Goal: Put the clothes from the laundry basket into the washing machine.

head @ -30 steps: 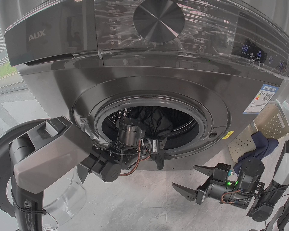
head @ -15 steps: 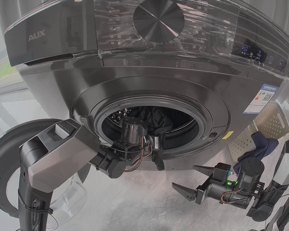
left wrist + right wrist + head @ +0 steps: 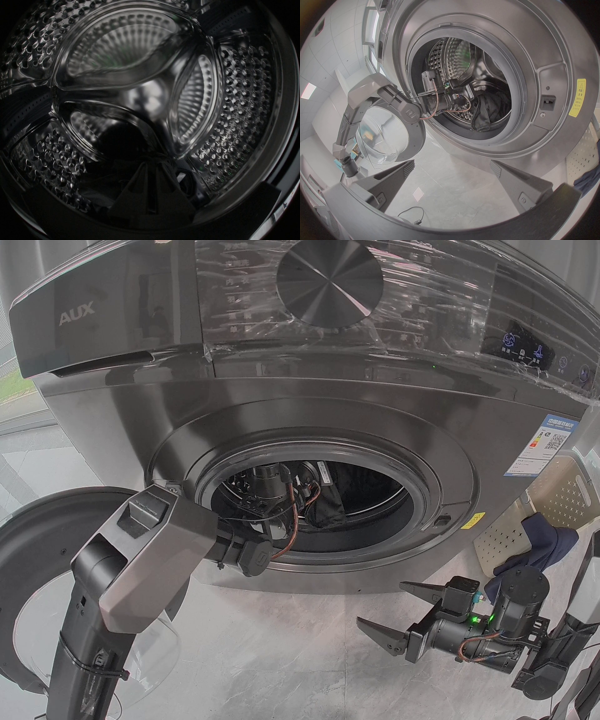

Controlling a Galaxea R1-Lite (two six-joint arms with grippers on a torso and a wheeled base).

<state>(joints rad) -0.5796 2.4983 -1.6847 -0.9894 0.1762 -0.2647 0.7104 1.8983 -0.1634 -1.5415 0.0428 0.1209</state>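
The washing machine's round opening (image 3: 437,490) faces me, with the perforated steel drum (image 3: 243,103) behind it. My left gripper (image 3: 151,167) is inside the drum, its two fingers pressed together on a black garment (image 3: 328,509). That garment hangs from the left gripper (image 3: 475,95) down to the drum's lower lip (image 3: 490,109). My right gripper (image 3: 381,604) hovers open over the floor in front of the machine, with nothing between its fingers (image 3: 515,184). A dark blue garment (image 3: 544,543) drapes over the cream laundry basket (image 3: 565,490) at the right.
The machine's glass door (image 3: 37,540) stands swung open at the left, beside my left arm. Grey tiled floor (image 3: 281,652) spreads in front of the machine. The basket (image 3: 581,156) stands close against the machine's right side.
My left arm has pushed up and deeper into the drum, lifting the black garment off the door rim and inside. The right arm has stayed put.
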